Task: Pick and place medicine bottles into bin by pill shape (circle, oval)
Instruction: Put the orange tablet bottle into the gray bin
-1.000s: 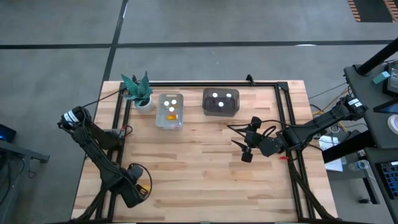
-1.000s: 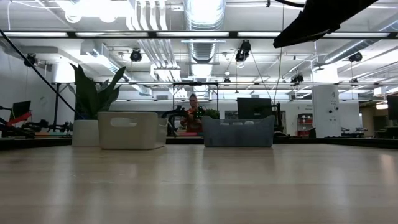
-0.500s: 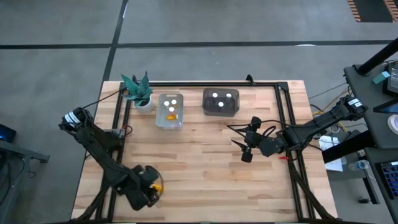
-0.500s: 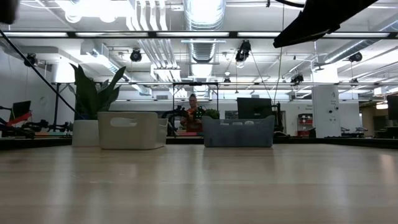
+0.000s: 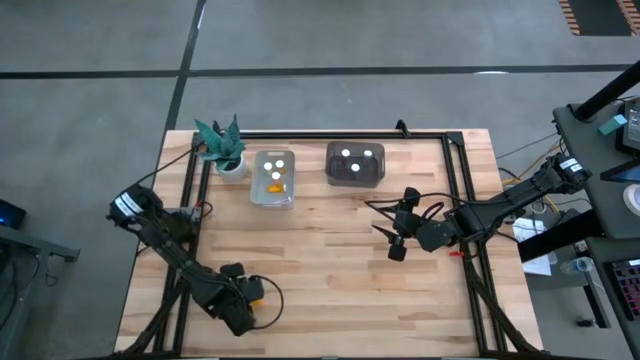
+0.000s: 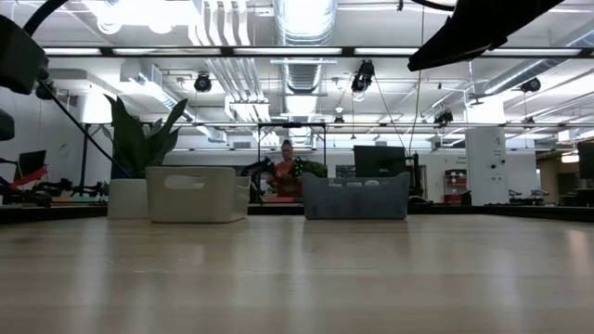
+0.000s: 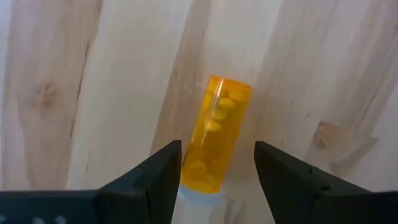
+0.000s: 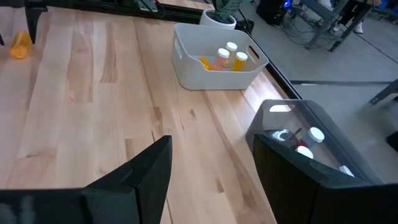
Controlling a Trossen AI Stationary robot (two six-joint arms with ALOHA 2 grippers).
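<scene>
Left gripper point(image 5: 262, 296): low in the high view, lower left of the frame near the table's front edge, above a lying medicine bottle point(image 7: 216, 135); in its wrist view its fingers point(image 7: 155, 180) stood apart on either side of the bottle, not clamped on it.

Lying bottle: orange body flat on the wooden table point(image 5: 330, 280), pills visible inside, white cap towards the gripper; in the high view only an orange spot showed at the gripper.

Right gripper point(image 5: 392, 240): centre right of the high view, over bare wood, below the dark bin point(image 5: 354, 166); its fingers point(image 8: 140, 171) stood apart with nothing between them.

White bin point(image 5: 274, 178): upper centre-left of the high view, holding three white-capped bottles point(image 5: 276, 161) and one more lying orange.

Dark bin: just right of the white bin, upper centre, three white caps point(image 5: 347, 154) showing inside.

Potted plant point(image 5: 224, 146): upper left of the high view, just left of the white bin.

Low view: white bin point(image 6: 195, 193) left of centre, dark bin point(image 6: 355, 195) right of centre, plant point(image 6: 137, 148) at far left; a person point(image 6: 288, 172) seen far back between the bins.
</scene>
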